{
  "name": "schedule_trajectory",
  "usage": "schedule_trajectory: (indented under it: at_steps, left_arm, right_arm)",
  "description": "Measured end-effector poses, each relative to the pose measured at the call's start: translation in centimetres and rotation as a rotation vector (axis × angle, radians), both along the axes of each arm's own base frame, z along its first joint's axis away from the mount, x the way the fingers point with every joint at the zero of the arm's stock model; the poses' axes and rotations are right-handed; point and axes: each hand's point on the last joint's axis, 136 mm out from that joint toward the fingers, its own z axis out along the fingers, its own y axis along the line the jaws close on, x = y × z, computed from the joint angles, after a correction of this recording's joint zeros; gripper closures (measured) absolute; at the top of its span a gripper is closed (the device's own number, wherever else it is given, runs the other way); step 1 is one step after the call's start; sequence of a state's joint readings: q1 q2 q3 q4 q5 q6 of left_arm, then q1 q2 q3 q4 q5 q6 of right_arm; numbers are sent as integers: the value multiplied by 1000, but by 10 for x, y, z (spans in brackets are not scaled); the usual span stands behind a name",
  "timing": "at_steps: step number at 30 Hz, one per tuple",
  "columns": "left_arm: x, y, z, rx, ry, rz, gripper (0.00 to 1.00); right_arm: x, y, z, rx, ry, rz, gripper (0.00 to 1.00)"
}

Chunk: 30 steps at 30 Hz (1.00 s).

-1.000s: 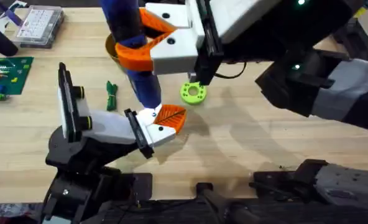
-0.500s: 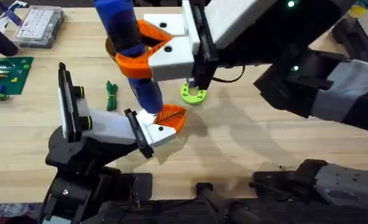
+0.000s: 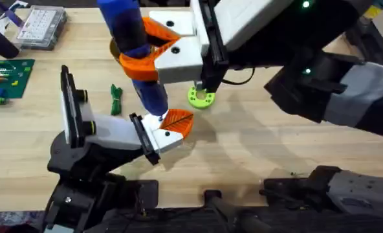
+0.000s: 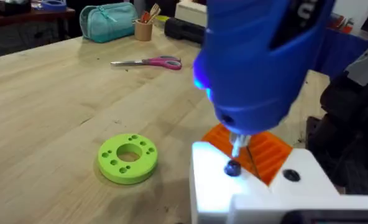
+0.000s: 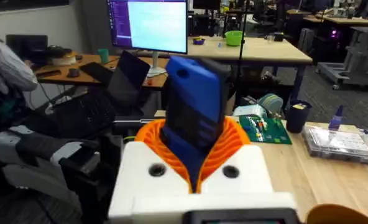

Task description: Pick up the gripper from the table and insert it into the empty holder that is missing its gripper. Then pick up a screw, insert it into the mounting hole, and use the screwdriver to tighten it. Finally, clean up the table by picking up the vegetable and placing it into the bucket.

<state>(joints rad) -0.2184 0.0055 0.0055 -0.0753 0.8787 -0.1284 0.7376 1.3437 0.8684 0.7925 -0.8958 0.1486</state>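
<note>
**Driving the screw: keep the bit square and the tool steady**

The right hand [image 3: 143,52] is clenched on the screwdriver [image 3: 136,55], its orange pads wrapped around the blue barrel, which leans slightly as it runs down to the gripper [image 3: 169,126]. That gripper already sits in the holder [image 3: 88,133] at the near left of the surface [image 3: 275,162]. In the left wrist view the metal bit [image 4: 236,144] comes down onto the dark screw [image 4: 232,168], which stands in the white block just beside the orange ribbed fingertip [image 4: 258,149].

The step in hand looks like tightening. To do it well, the bit should stay seated in the screw head and in line with the hole; the barrel's lean risks the bit slipping out, so gentle downward pressure seems wise. The left hand is clenched.

The vegetable [image 3: 116,99] lies just beyond the holder. The bucket [image 3: 116,50] shows as an orange-brown rim behind the screwdriver.
</note>
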Motion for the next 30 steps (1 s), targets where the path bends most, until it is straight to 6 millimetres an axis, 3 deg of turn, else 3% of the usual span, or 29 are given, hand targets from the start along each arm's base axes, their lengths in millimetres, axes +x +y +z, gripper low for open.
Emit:
schedule_trajectory:
  at_steps: [30]
  left_arm:
    - [0, 0, 0, 0, 0, 0, 983]
  right_arm:
    - [-4, 4, -1, 0, -17, -1, 974]
